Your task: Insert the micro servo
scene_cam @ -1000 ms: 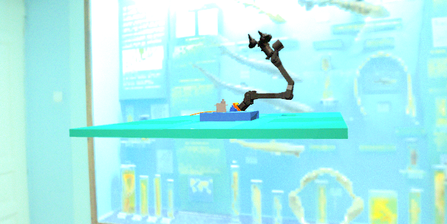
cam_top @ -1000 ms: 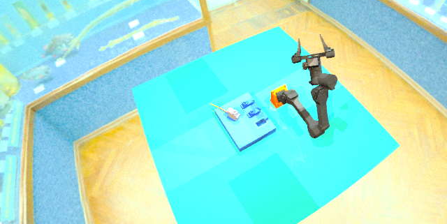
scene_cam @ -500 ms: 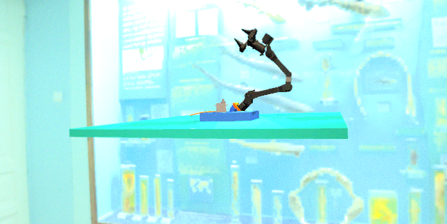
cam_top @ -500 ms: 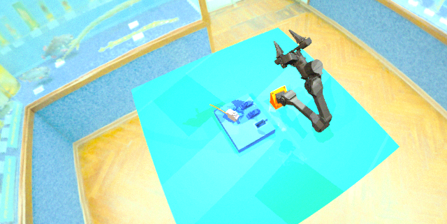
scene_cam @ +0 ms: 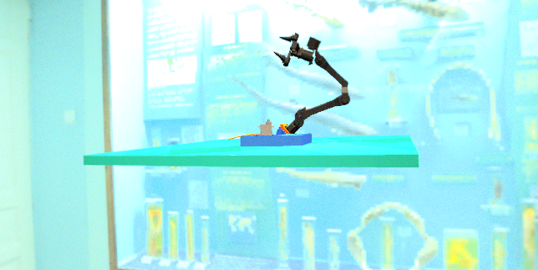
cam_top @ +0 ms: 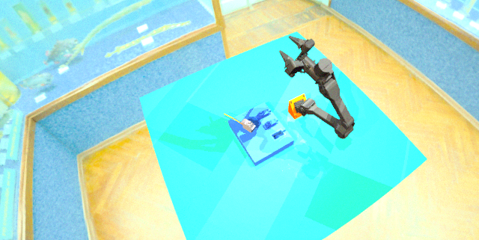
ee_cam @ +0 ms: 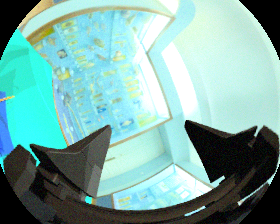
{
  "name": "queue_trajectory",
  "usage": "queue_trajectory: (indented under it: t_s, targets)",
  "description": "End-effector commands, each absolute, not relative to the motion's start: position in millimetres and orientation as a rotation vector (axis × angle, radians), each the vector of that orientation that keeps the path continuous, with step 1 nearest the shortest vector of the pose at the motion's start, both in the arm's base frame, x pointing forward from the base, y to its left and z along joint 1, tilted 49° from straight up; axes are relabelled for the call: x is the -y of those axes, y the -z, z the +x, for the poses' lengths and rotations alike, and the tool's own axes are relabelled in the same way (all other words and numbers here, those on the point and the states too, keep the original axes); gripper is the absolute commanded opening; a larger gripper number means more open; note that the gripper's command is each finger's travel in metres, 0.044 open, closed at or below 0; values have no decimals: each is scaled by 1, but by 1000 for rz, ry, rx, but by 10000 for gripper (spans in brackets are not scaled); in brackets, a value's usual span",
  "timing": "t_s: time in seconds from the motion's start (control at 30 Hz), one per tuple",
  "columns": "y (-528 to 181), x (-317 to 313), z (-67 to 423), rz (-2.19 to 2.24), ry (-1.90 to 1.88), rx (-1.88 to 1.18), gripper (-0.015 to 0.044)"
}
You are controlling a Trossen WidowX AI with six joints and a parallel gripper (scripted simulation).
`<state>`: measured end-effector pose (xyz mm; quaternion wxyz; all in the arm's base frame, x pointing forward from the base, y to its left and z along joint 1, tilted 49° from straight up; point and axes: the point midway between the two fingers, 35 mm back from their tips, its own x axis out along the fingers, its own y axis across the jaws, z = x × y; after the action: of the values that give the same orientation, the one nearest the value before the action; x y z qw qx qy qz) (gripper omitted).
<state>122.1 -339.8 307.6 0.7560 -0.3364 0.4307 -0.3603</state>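
The loose micro servo point(cam_top: 248, 125) point(scene_cam: 266, 129) is a small pinkish-grey block on top of the blue deck point(cam_top: 256, 154) point(scene_cam: 275, 140) point(ee_cam: 2, 135). It stands upright with its shaft up, its ears raised above the deck surface. Its yellow-orange cable point(cam_top: 232, 117) point(scene_cam: 241, 136) point(ee_cam: 6, 99) runs out past the deck's edge. A dark rectangular pocket point(cam_top: 278, 134) shows on the deck, apart from the servo; its marking is too small to tell. My gripper point(cam_top: 285, 44) point(scene_cam: 277, 45) point(ee_cam: 149, 125) is open and empty, high above the table and far from the servo.
Two dark blue shapes point(cam_top: 264, 113) point(cam_top: 269, 124) lie in a row with the pocket; whether they are seated servos is unclear. An orange bracket point(cam_top: 297, 106) stands at the arm's base, beside the deck. The turquoise table point(cam_top: 209, 210) point(scene_cam: 357, 152) has open edges all round.
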Motion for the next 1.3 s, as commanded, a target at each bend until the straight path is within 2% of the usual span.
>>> queue_trajectory:
  t_s: [0.0, 0.63, 1.27]
  targets:
    - [-289, 339, 145, -768, 628, -982, 440]
    - [-206, 308, 230, -908, -56, -1053, 440]
    - [-135, 242, 294, -1009, -736, -913, 440]
